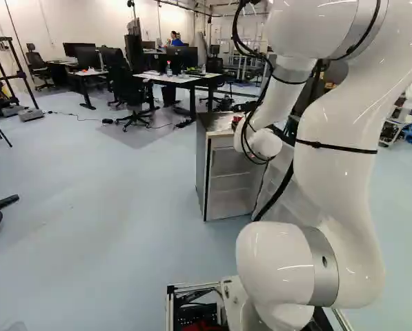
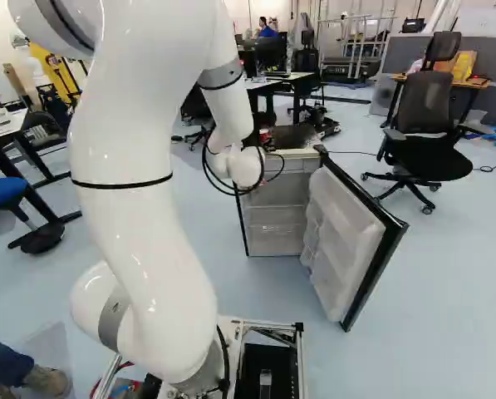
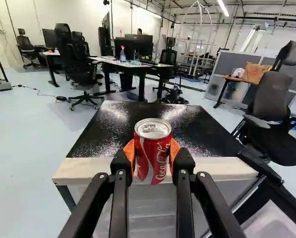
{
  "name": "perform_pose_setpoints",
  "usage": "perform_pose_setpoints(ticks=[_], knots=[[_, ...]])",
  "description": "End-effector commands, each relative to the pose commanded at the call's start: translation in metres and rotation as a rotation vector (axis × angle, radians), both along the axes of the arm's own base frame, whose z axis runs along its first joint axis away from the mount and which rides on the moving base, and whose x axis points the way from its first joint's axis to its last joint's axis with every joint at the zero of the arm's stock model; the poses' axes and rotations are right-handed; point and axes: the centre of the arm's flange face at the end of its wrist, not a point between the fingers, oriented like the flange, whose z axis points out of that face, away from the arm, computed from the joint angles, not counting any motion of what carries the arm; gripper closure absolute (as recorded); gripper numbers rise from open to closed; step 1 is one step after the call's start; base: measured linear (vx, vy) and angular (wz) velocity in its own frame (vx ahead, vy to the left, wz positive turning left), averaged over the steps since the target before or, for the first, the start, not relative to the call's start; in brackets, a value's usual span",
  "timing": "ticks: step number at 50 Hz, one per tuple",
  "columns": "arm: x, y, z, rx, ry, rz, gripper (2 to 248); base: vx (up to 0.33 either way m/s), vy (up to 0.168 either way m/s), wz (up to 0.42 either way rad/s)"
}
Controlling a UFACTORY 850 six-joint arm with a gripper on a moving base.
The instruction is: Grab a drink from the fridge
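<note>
Can (image 3: 152,153) was clasped upright by gripper (image 3: 153,159), orange pads (image 3: 130,151) pressed to flanks, probably so spills were avoided. Fridge top (image 3: 115,126) was seen at gripper's twelve o'clock; door (image 2: 347,233), at four o'clock in right base view, was wide open, presumably for reach.

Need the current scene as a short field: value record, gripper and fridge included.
gripper: closed on the can, orange pads on opposite sides
drink: red can, upright
can position: at the fridge top's front edge in the wrist view; contact unclear
fridge: door wide open
nearby: office chair, right of the fridge in the right base view
</note>
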Motion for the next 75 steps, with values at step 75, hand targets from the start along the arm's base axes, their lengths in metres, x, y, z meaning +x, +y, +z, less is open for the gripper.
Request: perform_pose_setpoints(ticks=[75], knots=[[0.058,-0.012,-0.013,0.05,0.021,-0.009,159,0.0,0.0,0.0]])
